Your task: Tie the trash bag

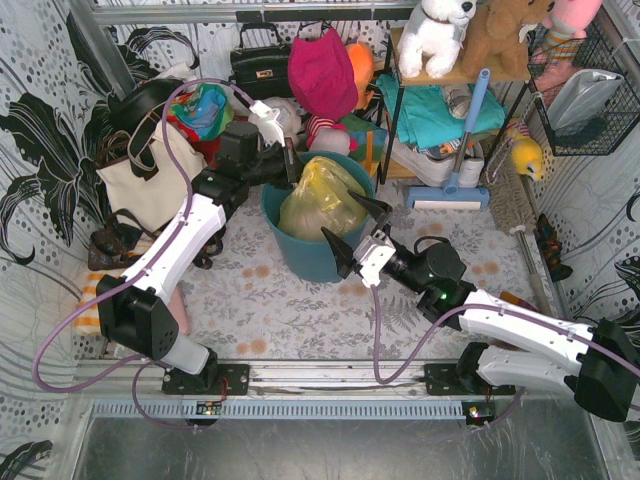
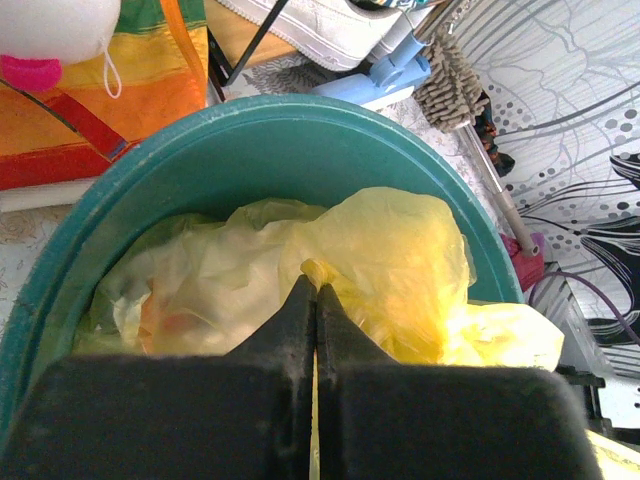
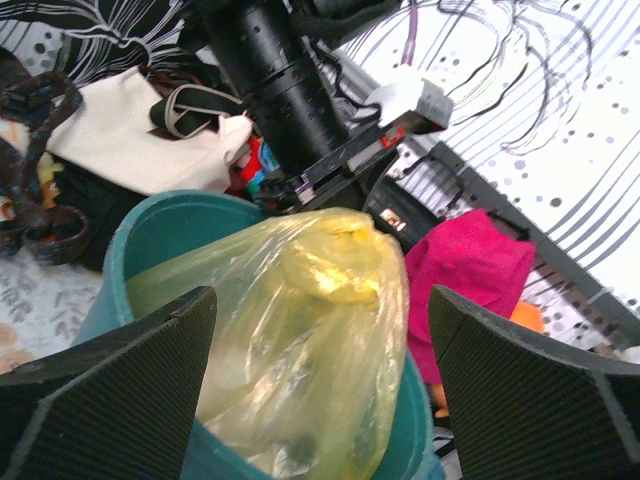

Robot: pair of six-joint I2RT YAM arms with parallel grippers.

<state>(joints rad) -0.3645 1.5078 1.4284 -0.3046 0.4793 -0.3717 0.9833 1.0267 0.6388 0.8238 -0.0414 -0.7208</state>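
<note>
The translucent yellow trash bag sits in the teal round bin, its top gathered and bulging above the rim. My left gripper is at the bin's far left rim, shut on a pinch of the bag's plastic. The bag fills the bin in the left wrist view. My right gripper is open and empty at the bin's near right side, its fingers spread either side of the bag without touching it.
A cream tote bag with black straps stands left of the bin. A black handbag, a magenta hat, shelves with cloths and plush toys and a blue mop crowd the back. A patterned mat lies in front.
</note>
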